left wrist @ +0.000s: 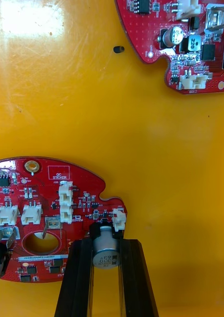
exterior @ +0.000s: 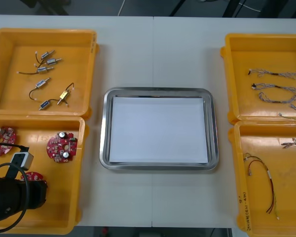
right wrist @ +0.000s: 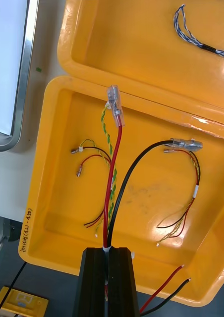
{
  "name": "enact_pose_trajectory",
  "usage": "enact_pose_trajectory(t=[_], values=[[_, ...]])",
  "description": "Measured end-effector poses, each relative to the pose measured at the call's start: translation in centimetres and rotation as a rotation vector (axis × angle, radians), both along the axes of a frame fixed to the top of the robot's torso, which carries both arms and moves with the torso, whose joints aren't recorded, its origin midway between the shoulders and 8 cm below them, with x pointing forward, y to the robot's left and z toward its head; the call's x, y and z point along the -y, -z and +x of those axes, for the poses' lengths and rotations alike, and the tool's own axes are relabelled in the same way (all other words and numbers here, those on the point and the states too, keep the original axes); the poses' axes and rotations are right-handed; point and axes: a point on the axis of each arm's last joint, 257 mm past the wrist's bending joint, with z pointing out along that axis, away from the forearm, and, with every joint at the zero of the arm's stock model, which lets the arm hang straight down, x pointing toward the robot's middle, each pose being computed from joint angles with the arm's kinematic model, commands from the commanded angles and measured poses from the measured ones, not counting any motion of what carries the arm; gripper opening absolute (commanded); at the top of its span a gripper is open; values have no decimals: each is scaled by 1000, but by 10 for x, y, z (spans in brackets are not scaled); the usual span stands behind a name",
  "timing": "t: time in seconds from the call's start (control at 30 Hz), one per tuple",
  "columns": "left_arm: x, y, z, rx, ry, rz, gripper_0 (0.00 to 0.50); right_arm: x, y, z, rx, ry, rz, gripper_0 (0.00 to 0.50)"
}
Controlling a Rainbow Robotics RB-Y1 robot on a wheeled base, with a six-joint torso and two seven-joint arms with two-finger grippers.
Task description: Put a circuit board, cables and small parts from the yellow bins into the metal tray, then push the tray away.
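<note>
Left gripper (left wrist: pixel 106 243) in near-left bin (exterior: pixel 59 200), fingers (left wrist: pixel 80 277) clamped on board (left wrist: pixel 42 198) by its capacitor (left wrist: pixel 105 256): lift straight and slow, or it slips. Right gripper (right wrist: pixel 108 252) pinched shut on red-black cable (right wrist: pixel 115 173) over near-right bin (right wrist: pixel 57 208); tray (exterior: pixel 104 128) empty.

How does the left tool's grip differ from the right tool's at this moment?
The left tool clamps wide around a grey cylindrical component on a round red circuit board; the right tool pinches narrow on a thin red and black cable. The left tool is in the near left yellow bin, the right tool over the near right yellow bin. Both are shut on something.
</note>
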Motion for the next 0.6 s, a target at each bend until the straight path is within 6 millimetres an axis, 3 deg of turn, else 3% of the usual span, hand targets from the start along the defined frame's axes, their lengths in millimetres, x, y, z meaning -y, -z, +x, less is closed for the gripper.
enact_pose_trajectory(t=[0.33,0.6], values=[[-1,-3,-4,-21,6,-4,0,0,6,-5,-25,-57,-27,0],[-10,-24,3,-12,-8,6,0,-1,5,-4,-17,-61,-34,0]])
